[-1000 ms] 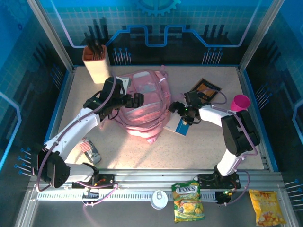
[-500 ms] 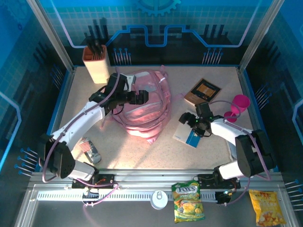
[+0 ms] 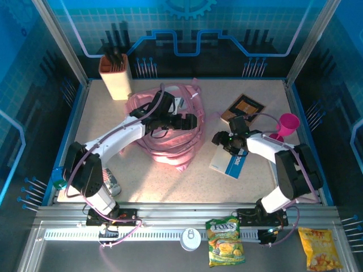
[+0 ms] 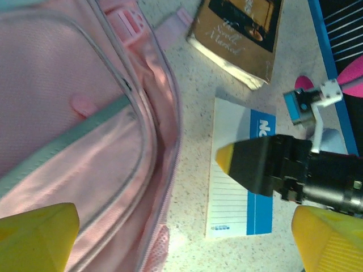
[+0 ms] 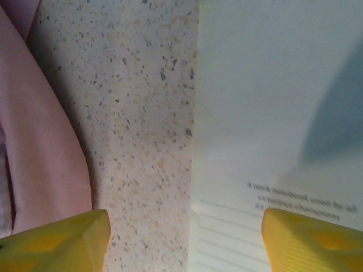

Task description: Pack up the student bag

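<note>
The student bag (image 3: 170, 133), a soft pink backpack, lies left of centre on the table. My left gripper (image 3: 191, 122) hovers open over its right edge, with the bag's zipped side (image 4: 85, 141) below it and nothing between its yellow fingertips (image 4: 34, 235). A white and blue notebook (image 3: 231, 163) lies flat to the right of the bag. My right gripper (image 3: 219, 139) sits low over the notebook's left edge (image 5: 272, 113), open, one fingertip (image 5: 57, 241) over bare table and the other over the page. The bag's pink fabric (image 5: 34, 147) is close on its left.
A brown book (image 3: 244, 107) lies behind the notebook, with a pink cup (image 3: 287, 123) at the right. A tan knife block (image 3: 115, 76) stands at the back left. A small striped item (image 3: 108, 181) lies near the left arm's base. Snack bags (image 3: 226, 242) rest on the front rail.
My left gripper has swung right across the bag to its right edge. My right gripper pulled the notebook away from the bag, then came back over its left edge, jaws narrowing a little.
</note>
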Robot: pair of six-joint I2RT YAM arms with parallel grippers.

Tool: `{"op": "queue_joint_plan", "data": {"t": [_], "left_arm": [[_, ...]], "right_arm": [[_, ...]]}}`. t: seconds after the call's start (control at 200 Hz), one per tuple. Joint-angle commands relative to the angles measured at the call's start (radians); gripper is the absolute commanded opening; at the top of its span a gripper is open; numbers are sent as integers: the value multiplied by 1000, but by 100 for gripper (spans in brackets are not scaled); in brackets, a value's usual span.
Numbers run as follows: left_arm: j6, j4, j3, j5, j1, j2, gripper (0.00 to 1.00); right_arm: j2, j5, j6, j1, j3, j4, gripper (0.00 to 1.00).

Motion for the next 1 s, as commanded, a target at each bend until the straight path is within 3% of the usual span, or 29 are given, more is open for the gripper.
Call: {"op": "queue_joint_plan", "data": {"t": [0.0,0.24,0.405,0.495,0.59,0.71,0.996], "left_arm": [[-58,8,38,51,-23,32,95],[-72,4,58,75,-40,74,90],[-85,-22,88,71,-41,112,87],[-103,-19,103,89,-50,138,85],[-131,-29,129,94,-72,167,81],[-217,-104,175,5,-123,192,76],[-315,-100,187,-68,-253,252,72]], "right_arm": [[51,-6,-35,22,31,-9,71],[74,-35,-45,81,-2,-44,66],[-4,-111,-45,116,-88,18,54],[-61,-118,-50,103,-82,6,53],[-130,-97,-59,72,-62,-19,54],[-202,-22,-84,18,-48,-75,55],[-216,126,-131,-74,-32,-264,51]]}}
